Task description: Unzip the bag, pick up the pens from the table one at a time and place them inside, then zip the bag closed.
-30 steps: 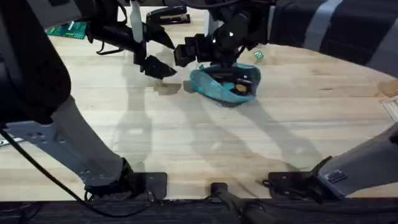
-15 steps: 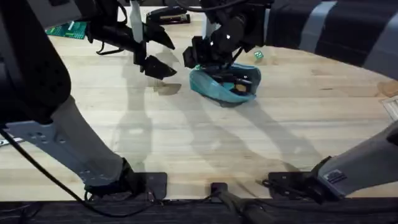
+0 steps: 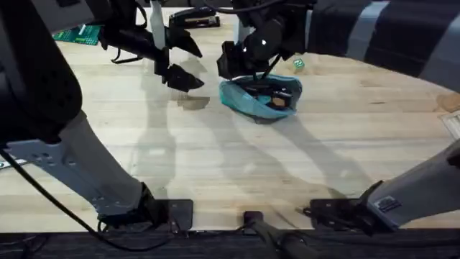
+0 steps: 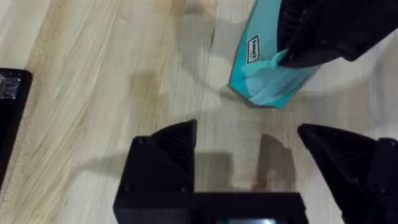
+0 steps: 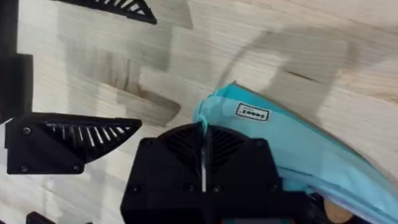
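Observation:
The teal bag lies on the table at the far middle. Its mouth gapes, and dark slim pens lie inside. My right gripper sits at the bag's left end, shut on the teal zipper pull. In the right wrist view its fingers are pressed together over the bag's end by the white label. My left gripper hovers just left of the bag and is open. Between its fingers there is only bare wood, and the bag's end lies beyond them.
A black stapler sits at the far edge behind the arms. A green board lies at the far left and a small green cube right of the bag. The near half of the table is open wood.
My right gripper has closed at the bag's left end. The left gripper and the bag have stayed put.

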You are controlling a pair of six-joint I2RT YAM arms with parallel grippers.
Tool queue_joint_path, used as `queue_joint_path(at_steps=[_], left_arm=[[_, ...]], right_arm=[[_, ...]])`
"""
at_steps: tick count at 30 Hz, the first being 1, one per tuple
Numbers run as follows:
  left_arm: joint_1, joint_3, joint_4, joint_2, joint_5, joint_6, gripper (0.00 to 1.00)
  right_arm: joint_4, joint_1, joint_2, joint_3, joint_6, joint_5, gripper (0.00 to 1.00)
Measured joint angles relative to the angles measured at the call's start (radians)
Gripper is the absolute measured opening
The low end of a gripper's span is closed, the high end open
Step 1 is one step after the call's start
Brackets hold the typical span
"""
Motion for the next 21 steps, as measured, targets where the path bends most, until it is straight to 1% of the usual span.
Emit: queue_joint_path(at_steps=[6, 10, 14, 21], left_arm=[[0.0, 0.0, -0.003, 0.0, 0.0, 0.0, 0.993], [0.0, 0.0, -0.005, 0.0, 0.005, 0.0, 0.993], [0.0, 0.0, -0.009, 0.0, 0.033, 0.0, 0.993], [-0.008, 0.0, -0.009, 0.0, 0.054, 0.0, 0.993]], right_arm=[[-0.001, -0.002, -0.018, 0.0, 0.0, 0.0, 0.033], [-0.004, -0.003, -0.077, 0.0, 0.0, 0.0, 0.033], [-0.013, -0.005, -0.126, -0.001, 0.0, 0.006, 0.033], [-0.018, -0.006, -0.136, -0.006, 0.0, 0.007, 0.033]])
